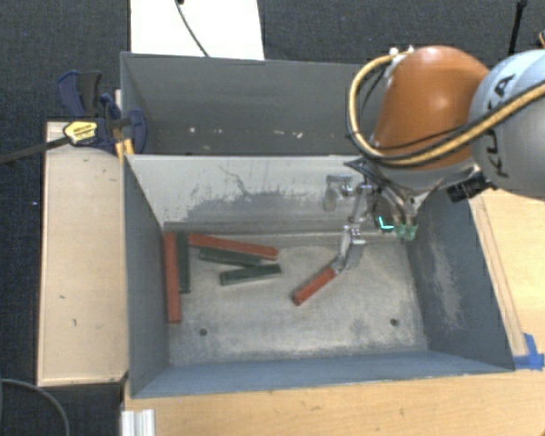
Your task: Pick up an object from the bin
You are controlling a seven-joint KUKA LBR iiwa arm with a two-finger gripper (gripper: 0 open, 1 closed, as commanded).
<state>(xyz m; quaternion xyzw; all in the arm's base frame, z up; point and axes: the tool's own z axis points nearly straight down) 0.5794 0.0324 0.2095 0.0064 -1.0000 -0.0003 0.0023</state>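
Observation:
My gripper (348, 251) hangs low in the right half of the bin, under the arm's orange cover. Its tip stands right at the upper end of a short red stick (312, 286), which lies slanted on the bin floor just left of and below it. Whether the stick is gripped cannot be made out. Further left a longer red stick (232, 245) lies nearly level, with two dark green sticks (247, 268) beside it.
Along the bin's left wall a red stick (173, 282) lies lengthwise with a dark green one (183, 266) against it. The arm and its looped cables hang over the bin's right rear corner.

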